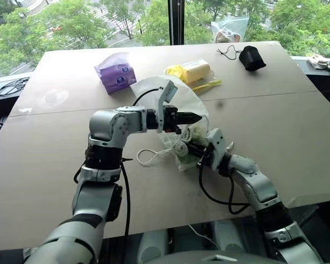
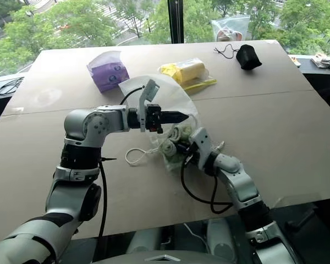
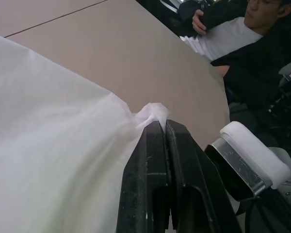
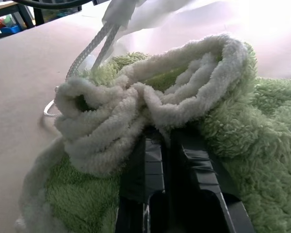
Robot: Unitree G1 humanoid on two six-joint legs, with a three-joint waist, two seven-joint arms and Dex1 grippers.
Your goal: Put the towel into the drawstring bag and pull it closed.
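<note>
My left gripper [image 1: 191, 117] pinches the thin, translucent drawstring bag [image 1: 193, 99] by its rim; beneath it, my right gripper [image 1: 190, 147] clamps the fluffy sage-green towel [image 4: 194, 97].

Left hand [image 2: 179, 116] is up above the bench [image 2: 275, 121], fingers pinched together on the rim of the drawstring bag [image 2: 173, 93], holding the thin white fabric lifted. Right hand [image 2: 182, 148] sits low and level, fingers closed on the towel [image 2: 171, 144] at the bag's mouth. The white cord [image 2: 135, 157] loops loose on the bench beside it. Farther back: a purple tissue pack [image 2: 106, 74], a clear bag with yellow contents [image 2: 184, 71], a small black pouch [image 2: 247, 56].
</note>
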